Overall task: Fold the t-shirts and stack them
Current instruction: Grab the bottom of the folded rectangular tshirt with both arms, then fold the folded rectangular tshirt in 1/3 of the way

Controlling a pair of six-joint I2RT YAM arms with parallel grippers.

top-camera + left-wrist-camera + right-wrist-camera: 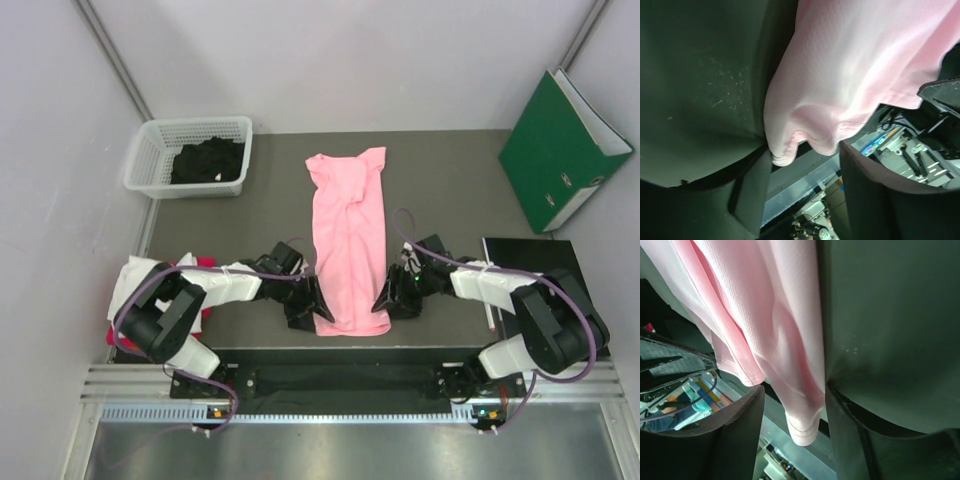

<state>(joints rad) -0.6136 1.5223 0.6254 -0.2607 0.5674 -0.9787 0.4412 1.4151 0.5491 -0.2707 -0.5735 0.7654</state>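
T-shirt, light pink (pixel 348 250): laid on the dark table (pixel 450 180) as a long narrow strip, sleeves at the far end, hem at the near edge between the two arms.

Binder, green (pixel 560 150): leaned at the far right, well apart from the work.

Basket, white mesh (pixel 150 165): far left corner; a black shirt (pixel 208 162) is held in it.

Pile of white and red shirts (pixel 130 280): lying beside the left arm.

Left gripper (pixel 312 300): set at the near left hem corner; its fingers (pixel 880 200) are seen apart, cloth between them, not clamped.

Right gripper (pixel 388 297): set likewise at the near right corner, fingers (pixel 735 435) apart astride the hem.

Step judged: hem being taken for the crosswise fold. Required next: both corners pinched, lifted together, carried toward the collar.
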